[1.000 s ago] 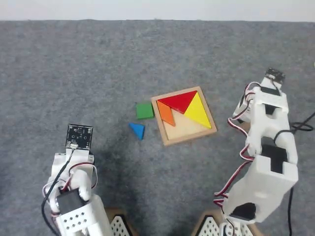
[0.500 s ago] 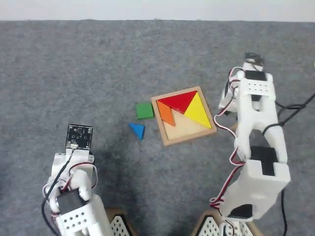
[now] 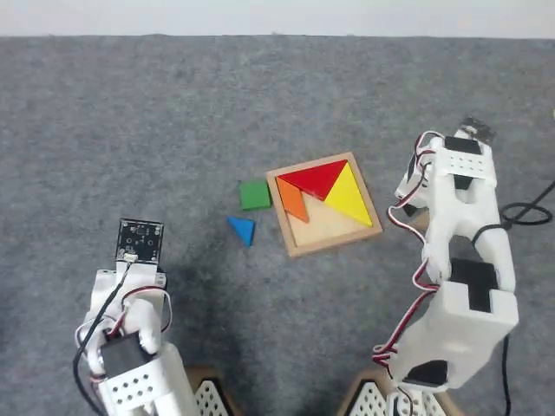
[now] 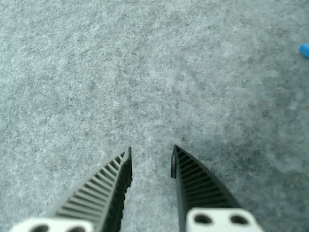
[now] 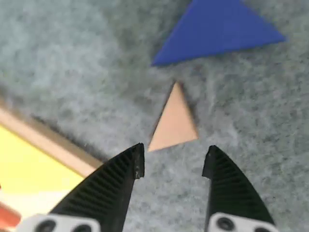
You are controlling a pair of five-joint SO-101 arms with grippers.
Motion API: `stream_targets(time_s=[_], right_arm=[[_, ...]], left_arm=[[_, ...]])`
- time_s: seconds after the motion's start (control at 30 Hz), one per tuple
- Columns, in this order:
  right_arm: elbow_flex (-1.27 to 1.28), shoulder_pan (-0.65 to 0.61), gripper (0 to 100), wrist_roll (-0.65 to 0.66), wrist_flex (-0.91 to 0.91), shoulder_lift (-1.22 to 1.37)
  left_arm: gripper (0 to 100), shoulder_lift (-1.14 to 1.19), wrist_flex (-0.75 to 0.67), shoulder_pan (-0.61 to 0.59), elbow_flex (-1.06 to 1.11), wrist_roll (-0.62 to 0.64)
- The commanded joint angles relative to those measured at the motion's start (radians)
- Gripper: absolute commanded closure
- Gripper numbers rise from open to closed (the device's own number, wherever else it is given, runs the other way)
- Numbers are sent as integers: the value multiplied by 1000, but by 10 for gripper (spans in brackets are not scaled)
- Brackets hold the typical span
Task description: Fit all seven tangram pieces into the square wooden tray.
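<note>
At the left, we see the left arm (image 3: 130, 334) low over the grey table (image 3: 173, 113). Its wrist view shows the left pincer (image 4: 151, 155) with its jaws a little apart and nothing between them, above bare grey surface. Further right, a small light-blue triangle (image 3: 243, 229) and a green square (image 3: 255, 194) lie on the table, just beside the left side of the square wooden tray (image 3: 335, 241) but outside it.

In the tray, we find an orange parallelogram (image 3: 293, 200) against the left wall, a red triangle (image 3: 314, 178) along the far side and a yellow triangle (image 3: 349, 196) to its right. The near part of the tray floor is bare wood.

Right of the tray stands the right arm (image 3: 460, 243). In its wrist view, the right pincer (image 5: 174, 162) hangs open and holds nothing. It sits just above a small tan triangle (image 5: 174, 121) that lies flat on the table. A dark-blue triangle (image 5: 217, 29) lies beyond, near the tan one but apart from it.
</note>
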Motion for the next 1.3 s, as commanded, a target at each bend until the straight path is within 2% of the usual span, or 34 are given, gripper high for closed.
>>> stream_targets(time_s=[0.0, 0.2, 0.4, 0.7, 0.83, 1.03, 1.17, 1.27], right_arm=[[-9, 18, 779, -18, -58, 19], [-11, 10, 787, 6, -94, 62], [-9, 18, 916, 18, -97, 65], [-9, 19, 919, 25, -90, 65], [-28, 64, 919, 68, -87, 56], [-207, 151, 920, 160, 41, 67], [-344, 151, 962, 267, 150, 101], [-405, 120, 944, 272, 223, 170]], left_arm=[[867, -6, -11, 0, -7, -6], [867, -6, -11, 0, -7, -6], [867, -6, -11, 0, -7, -6], [867, -6, -11, 0, -7, -6], [867, -6, -11, 0, -7, -6], [867, -6, -11, 0, -7, -6], [867, -6, -11, 0, -7, -6], [867, -6, -11, 0, -7, -6]])
